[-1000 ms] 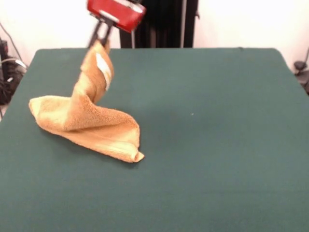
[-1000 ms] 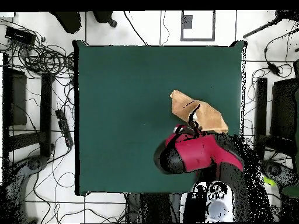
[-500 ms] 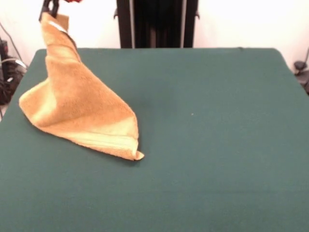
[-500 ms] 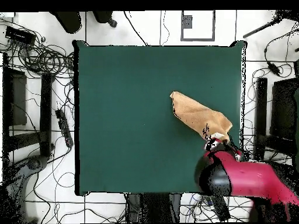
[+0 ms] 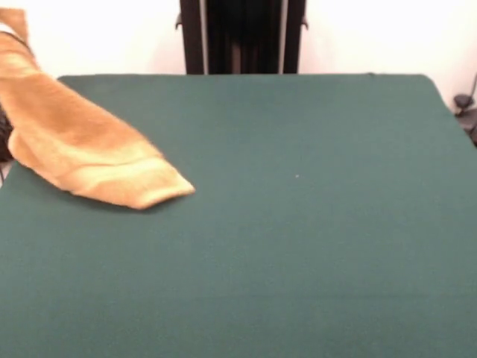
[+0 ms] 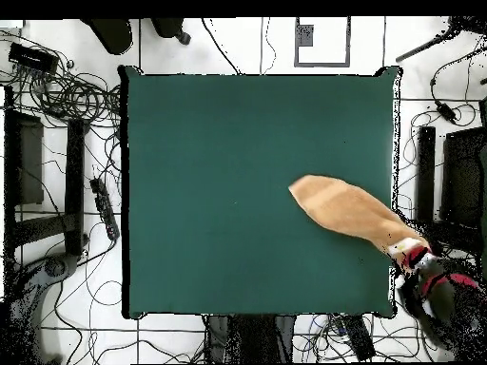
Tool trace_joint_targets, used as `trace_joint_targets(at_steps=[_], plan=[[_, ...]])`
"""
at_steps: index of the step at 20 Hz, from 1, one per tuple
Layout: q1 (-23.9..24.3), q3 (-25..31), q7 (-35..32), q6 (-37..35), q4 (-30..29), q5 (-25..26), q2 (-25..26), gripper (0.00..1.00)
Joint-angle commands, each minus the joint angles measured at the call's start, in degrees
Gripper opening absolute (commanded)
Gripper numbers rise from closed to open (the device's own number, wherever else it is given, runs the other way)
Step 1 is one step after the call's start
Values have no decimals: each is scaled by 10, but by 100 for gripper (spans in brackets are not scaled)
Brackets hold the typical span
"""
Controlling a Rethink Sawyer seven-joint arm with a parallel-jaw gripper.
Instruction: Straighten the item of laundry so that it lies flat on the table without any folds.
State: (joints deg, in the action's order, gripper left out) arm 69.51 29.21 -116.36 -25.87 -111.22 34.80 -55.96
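The orange-tan towel is stretched into a long narrow shape. Its far end rises off the left edge of the front view and its free end rests on the green table. In the overhead view the towel runs from mid-table to the table's right edge and past it. My gripper is shut on the towel's end just beyond that edge, near the robot-side corner. The gripper is outside the front view. The towel is folded lengthwise, and its tag and a woven band are visible.
The black pedestal column stands behind the table's far side. Cables and black stands lie on the floor around the table. My red and black arm hangs beyond the table's corner.
My gripper has pulled the towel's held corner outward past the table's edge. The towel has slid along with it and drawn out from a draped triangle into a long strip.
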Motion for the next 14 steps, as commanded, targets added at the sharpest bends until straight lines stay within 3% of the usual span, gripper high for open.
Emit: trace_joint_targets(at_steps=[1,5,6,8,11,14], plan=[[40,188,366,-145,39,-2,51,0],[73,230,460,-208,91,-25,96,0],[73,231,470,-201,96,-16,97,0],[59,218,468,-132,93,49,77,0],[-21,124,327,-66,93,138,27,0],[-142,7,134,-84,114,243,-10,0]])
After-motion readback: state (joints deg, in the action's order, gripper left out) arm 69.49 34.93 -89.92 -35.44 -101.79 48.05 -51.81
